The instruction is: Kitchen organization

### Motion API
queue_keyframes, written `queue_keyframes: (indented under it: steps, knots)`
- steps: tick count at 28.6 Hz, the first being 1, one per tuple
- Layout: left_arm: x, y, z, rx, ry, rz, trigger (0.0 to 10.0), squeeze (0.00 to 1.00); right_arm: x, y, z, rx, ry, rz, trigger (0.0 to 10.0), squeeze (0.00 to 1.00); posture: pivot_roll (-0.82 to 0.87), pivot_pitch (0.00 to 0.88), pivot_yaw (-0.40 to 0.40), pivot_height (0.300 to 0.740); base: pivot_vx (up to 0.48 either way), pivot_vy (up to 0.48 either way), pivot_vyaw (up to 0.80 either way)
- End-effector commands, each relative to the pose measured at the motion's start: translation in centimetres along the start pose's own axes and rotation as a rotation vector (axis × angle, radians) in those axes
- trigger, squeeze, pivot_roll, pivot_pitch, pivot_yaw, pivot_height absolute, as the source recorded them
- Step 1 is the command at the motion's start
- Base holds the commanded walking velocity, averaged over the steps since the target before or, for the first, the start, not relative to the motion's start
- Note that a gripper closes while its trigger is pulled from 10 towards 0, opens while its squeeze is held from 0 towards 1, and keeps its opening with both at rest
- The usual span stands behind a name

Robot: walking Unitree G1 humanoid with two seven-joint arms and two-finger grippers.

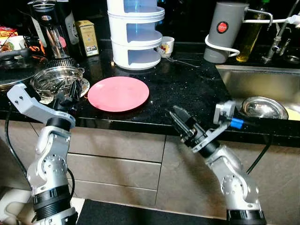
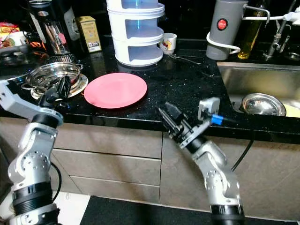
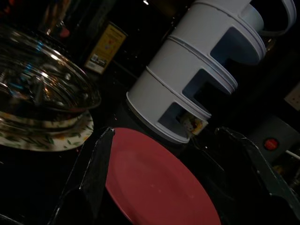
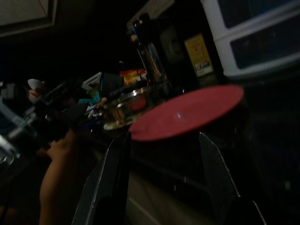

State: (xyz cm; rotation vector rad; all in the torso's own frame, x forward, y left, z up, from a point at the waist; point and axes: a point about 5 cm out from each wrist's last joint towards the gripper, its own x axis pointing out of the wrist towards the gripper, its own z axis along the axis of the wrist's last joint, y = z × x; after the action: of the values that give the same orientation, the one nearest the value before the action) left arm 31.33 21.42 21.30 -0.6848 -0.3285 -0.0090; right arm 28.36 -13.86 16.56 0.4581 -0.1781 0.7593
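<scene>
We see a black speckled counter (image 1: 187, 89) over grey drawers, steel sink (image 1: 262, 82) at its right end. A pink plate (image 1: 118, 93) lies flat and bare near the front edge, before a white tiered rack (image 1: 136, 33). A steel bowl (image 1: 57, 79) sits on a patterned plate to its left; another steel bowl (image 1: 264, 107) lies in the sink. Left gripper (image 1: 70, 93) hovers beside the pink plate, fingers spread. Right gripper (image 1: 180, 123) is at the counter's front edge, fingers parted, holding nothing.

Round pink plate (image 1: 118, 93) flat on black counter (image 1: 187, 89), near front edge.
</scene>
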Motion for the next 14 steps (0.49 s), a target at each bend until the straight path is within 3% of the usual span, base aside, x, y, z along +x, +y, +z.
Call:
queue_keyframes:
  steps: [1, 14]
  knots:
    - [-0.28, 0.45, -0.90, -0.028, 0.024, 0.011, 10.0, 0.00, -0.31, 0.80, -1.20, -0.006, 0.048, 0.034, 10.0, 0.00, 0.02, 0.057, 0.013, 0.740, 0.000, 0.000, 0.00]
    - [-0.83, 1.17, -1.55, -0.052, 0.049, 0.015, 10.0, 0.00, -1.02, 0.46, -1.56, -0.048, 0.068, -0.020, 10.0, 0.00, 0.02, 0.063, 0.012, 0.740, 0.000, 0.000, 0.00]
